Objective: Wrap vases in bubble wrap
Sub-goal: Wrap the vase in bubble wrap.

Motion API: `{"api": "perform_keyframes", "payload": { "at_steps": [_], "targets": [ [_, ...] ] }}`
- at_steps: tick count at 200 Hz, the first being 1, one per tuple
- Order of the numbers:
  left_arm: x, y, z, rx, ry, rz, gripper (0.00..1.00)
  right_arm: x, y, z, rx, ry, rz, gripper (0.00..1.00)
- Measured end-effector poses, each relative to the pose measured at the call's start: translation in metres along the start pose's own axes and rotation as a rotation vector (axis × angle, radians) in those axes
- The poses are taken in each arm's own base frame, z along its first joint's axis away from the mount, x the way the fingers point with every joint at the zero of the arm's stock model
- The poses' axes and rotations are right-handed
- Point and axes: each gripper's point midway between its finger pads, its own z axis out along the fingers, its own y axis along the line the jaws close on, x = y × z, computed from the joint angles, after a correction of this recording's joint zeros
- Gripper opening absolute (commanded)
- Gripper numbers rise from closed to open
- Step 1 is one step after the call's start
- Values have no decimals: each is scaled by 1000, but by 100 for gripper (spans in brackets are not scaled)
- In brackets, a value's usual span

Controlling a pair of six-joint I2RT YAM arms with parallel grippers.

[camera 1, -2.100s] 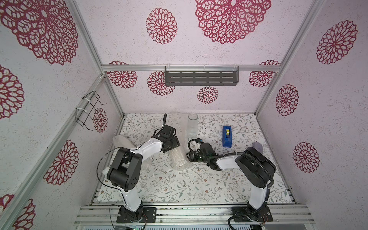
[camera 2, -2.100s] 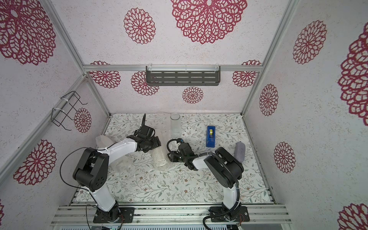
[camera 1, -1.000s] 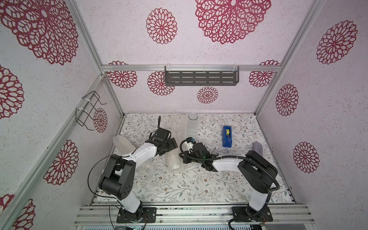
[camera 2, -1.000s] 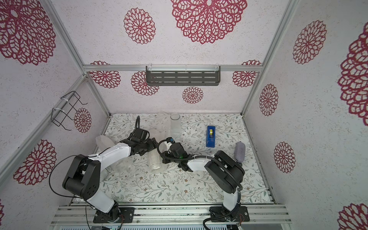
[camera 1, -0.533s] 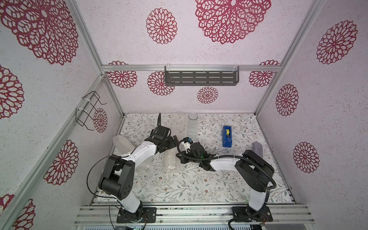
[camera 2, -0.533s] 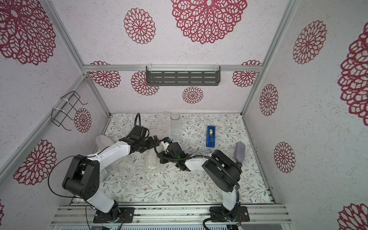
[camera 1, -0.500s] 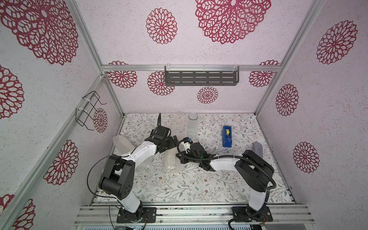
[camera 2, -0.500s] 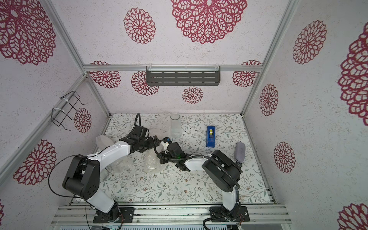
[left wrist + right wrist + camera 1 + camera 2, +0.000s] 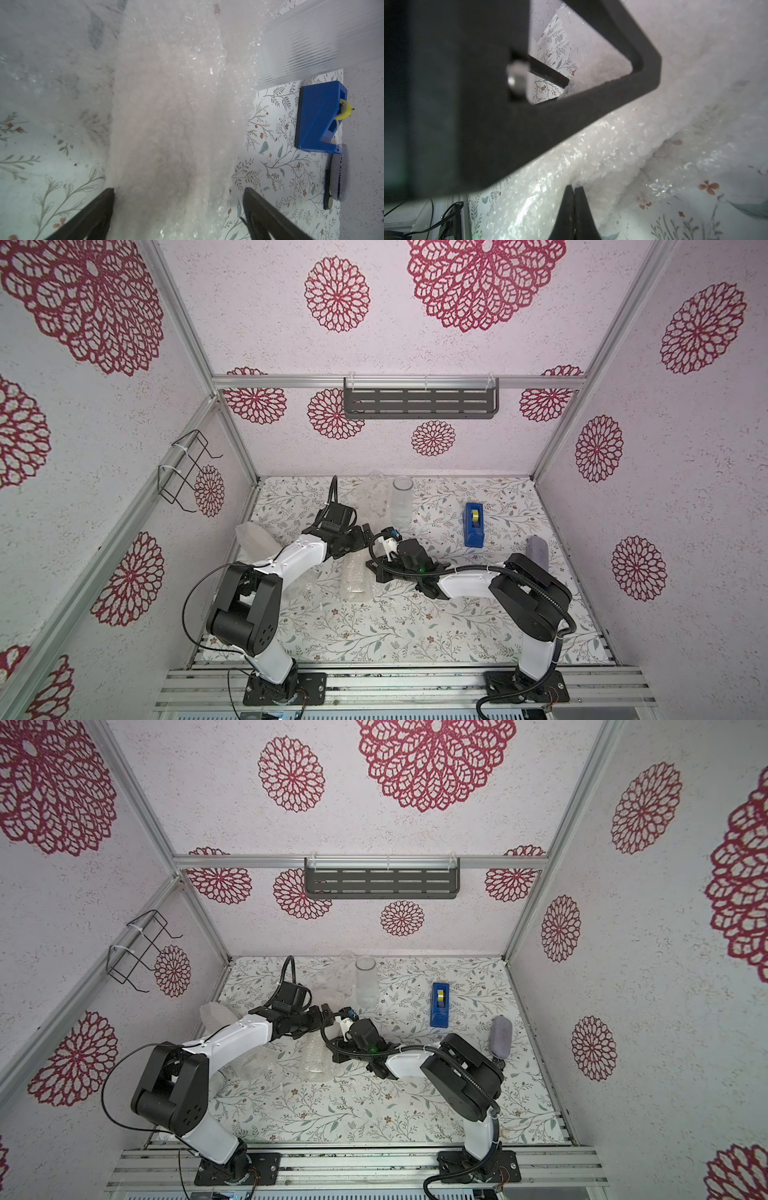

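Observation:
A vase rolled in bubble wrap lies on the floral floor between the arms. My left gripper is open over its far end, and its two fingers straddle the roll without closing on it. My right gripper is shut, its tips at a fold of the wrap; whether wrap is pinched does not show. A left finger fills much of the right wrist view. A clear glass vase stands upright further back.
A blue tape dispenser sits right of the standing vase. A grey-purple object rests near the right wall. Another wrapped bundle stands by the left wall, and loose bubble wrap lies at the back.
My right gripper and the wrapped vase have shifted left, and the roll has come a little nearer. The left jaws opened slightly wider, while the right jaws closed.

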Motion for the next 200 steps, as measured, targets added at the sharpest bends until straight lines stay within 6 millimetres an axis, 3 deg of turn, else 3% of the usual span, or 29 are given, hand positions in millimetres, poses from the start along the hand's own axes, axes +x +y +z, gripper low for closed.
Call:
{"api": "perform_keyframes", "payload": {
  "at_steps": [200],
  "targets": [
    [8,14,-3,13,32,67,98,-12,22,10,-48,-25,-43,5]
  ]
}}
